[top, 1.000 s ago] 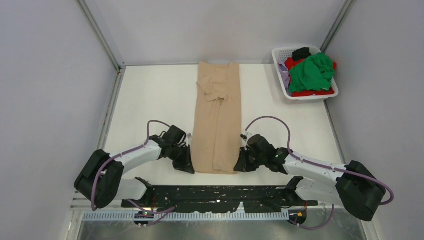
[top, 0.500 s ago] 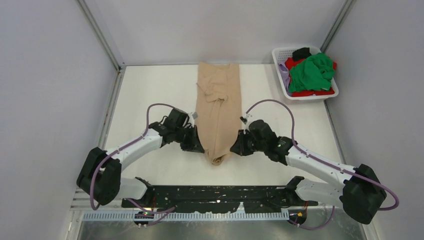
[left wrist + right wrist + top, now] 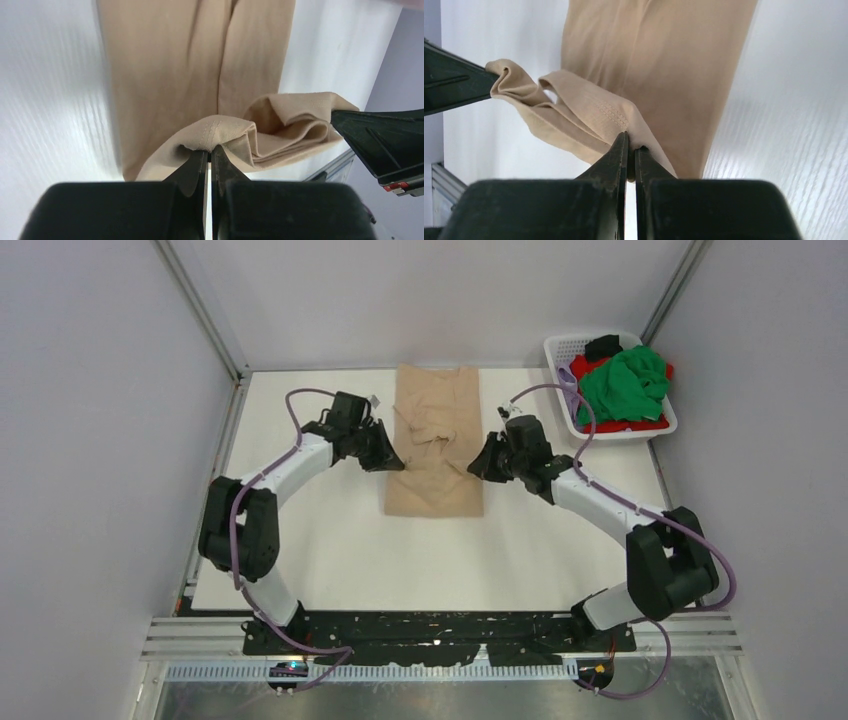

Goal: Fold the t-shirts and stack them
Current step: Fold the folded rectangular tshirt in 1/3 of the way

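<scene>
Tabletop (image 3: 330, 540) in white took up most of the top view, and the beige t-shirt (image 3: 440, 490) lay lengthwise in its far middle, a narrow strip with the sleeves already turned in. At the far right corner stood a white mesh basket (image 3: 556, 368) heaped with the green t-shirt (image 3: 625, 385) over the red t-shirt (image 3: 630, 425), with a black one (image 3: 603, 345) and a lilac one (image 3: 568, 375) showing at the back. Both arms reached out over the beige shirt from either side. The left gripper (image 3: 209, 152) had its jaws pressed together on one corner of the stitched hem, and the right gripper (image 3: 630, 142) pinched the opposite corner the same way, so the hem hung lifted between them above the flat cloth below. The fabric looked thin, light and limp. It sagged and bunched into loose rolls between the two pinches, so it would likely slump wherever it was not held taut. Judging from that, the hem corners seemed the right hold, kept apart enough to stretch the edge straight before laying it down.
</scene>
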Robot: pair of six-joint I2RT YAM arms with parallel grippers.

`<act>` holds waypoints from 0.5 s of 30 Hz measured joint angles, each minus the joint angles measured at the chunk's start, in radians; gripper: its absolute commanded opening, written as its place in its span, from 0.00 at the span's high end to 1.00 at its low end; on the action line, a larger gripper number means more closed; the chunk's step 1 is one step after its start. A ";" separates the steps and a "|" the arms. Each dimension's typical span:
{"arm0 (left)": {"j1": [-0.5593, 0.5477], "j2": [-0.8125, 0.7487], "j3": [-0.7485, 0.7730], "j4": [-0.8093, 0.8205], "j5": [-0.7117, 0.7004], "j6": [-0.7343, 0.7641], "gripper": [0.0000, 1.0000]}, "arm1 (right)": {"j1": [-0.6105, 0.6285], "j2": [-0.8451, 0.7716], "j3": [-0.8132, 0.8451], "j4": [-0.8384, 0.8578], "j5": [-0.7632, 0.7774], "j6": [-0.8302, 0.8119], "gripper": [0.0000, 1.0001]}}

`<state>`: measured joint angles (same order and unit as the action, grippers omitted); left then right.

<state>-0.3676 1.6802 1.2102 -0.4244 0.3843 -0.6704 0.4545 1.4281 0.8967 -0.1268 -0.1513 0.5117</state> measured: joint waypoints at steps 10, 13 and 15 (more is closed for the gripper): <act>0.040 0.230 0.298 -0.075 -0.060 0.056 1.00 | -0.110 0.234 0.171 0.053 -0.043 0.002 0.94; 0.042 0.286 0.355 -0.095 -0.071 0.076 1.00 | -0.112 0.280 0.201 0.056 -0.040 0.002 0.92; 0.042 0.322 0.389 -0.119 -0.078 0.084 1.00 | -0.116 0.304 0.217 0.056 -0.032 0.002 0.91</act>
<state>-0.3252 2.0018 1.5997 -0.5438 0.3065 -0.5861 0.3382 1.7325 1.1133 -0.0708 -0.1833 0.5137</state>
